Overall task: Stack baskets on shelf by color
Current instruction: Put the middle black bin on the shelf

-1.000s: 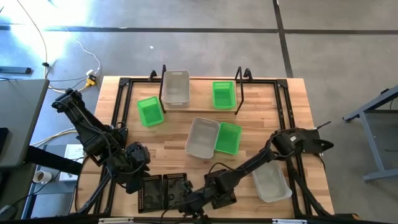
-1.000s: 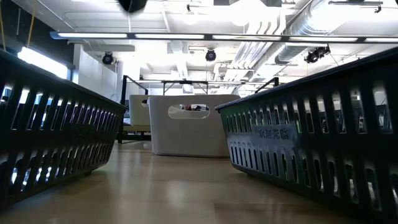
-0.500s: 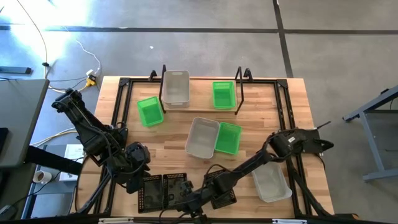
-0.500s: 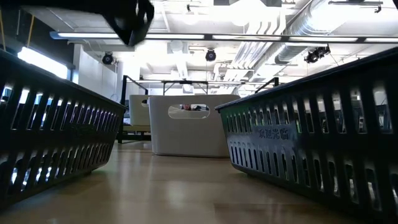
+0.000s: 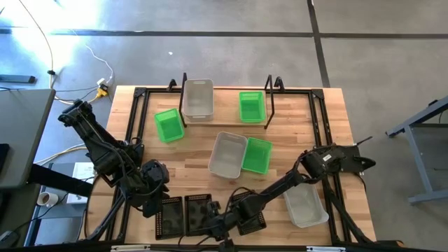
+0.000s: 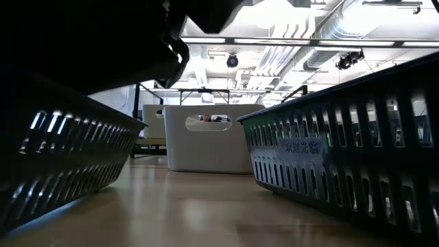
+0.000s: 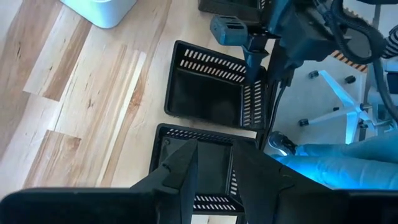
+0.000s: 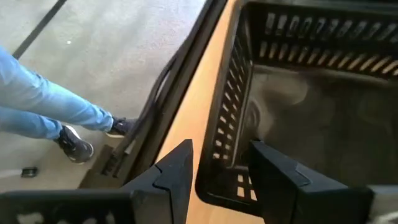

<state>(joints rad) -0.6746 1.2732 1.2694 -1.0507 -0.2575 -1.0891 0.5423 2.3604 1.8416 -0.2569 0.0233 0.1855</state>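
Three black baskets (image 5: 170,215) (image 5: 198,213) (image 5: 249,211) lie in a row along the table's near edge. My right gripper (image 5: 212,224) is open, low at the middle black basket (image 7: 211,90). One finger (image 8: 174,171) stands outside the basket's slotted wall (image 8: 224,140) and the other (image 8: 277,177) inside it. My left gripper (image 7: 214,163) hangs open above the leftmost black basket (image 7: 199,158), clear of it. The shelf (image 5: 225,106) at the far edge carries a whitish basket (image 5: 197,98) and a green one (image 5: 251,106).
A green basket (image 5: 168,124) lies on the table left of the shelf. A whitish basket (image 5: 228,154) and a green one (image 5: 257,155) sit side by side mid-table, and another whitish one (image 5: 305,204) near the right front. A person's leg (image 8: 43,109) shows beyond the near edge.
My right gripper has sunk toward the middle black basket and rolled slightly. In the low view its dark bulk has come down from the top edge over the left basket. My left arm and all baskets but the middle black one have kept still.
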